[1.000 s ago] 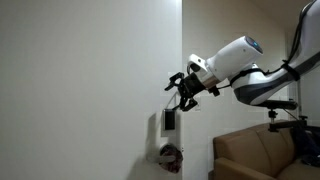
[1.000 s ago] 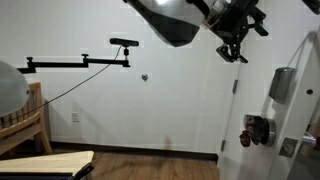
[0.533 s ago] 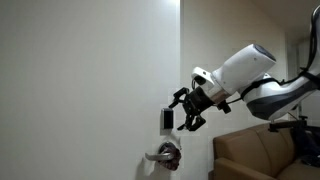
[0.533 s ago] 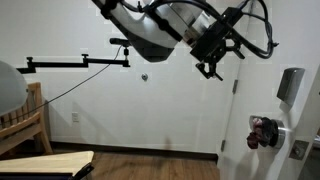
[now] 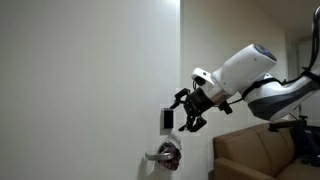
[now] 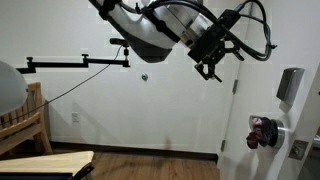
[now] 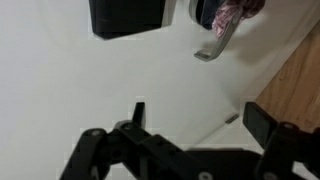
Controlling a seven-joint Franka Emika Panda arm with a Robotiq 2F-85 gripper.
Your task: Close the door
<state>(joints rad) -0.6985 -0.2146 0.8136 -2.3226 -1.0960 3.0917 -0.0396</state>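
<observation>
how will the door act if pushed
Probably stiff: the door is a broad flat panel, so it should swing whole rather than flex. Its size suggests weight. The smooth face may let the open gripper slide.

Dim, soft indoor light; blurry wrist view

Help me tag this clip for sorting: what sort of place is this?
Probably a room in a home or flat: a white door with a keypad lock and lever handle, a brown couch, and a wood floor.
</observation>
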